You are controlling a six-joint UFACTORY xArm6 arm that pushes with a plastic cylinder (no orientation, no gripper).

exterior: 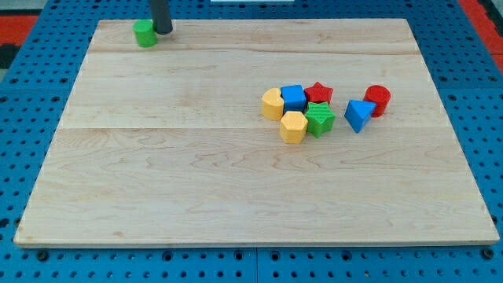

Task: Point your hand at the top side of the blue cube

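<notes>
The blue cube (294, 97) sits right of the board's centre in a tight cluster. A yellow block (272, 103) touches its left side, a red star (319, 92) its right, a green star (319, 119) and a yellow hexagon (293, 126) lie just below it. My tip (163, 31) is far away at the board's top left, touching the right side of a green block (145, 33). The rod runs up out of the view's top.
A blue triangular block (359, 115) and a red cylinder (378, 101) stand just right of the cluster. The wooden board (196, 181) lies on a blue perforated base (23, 118).
</notes>
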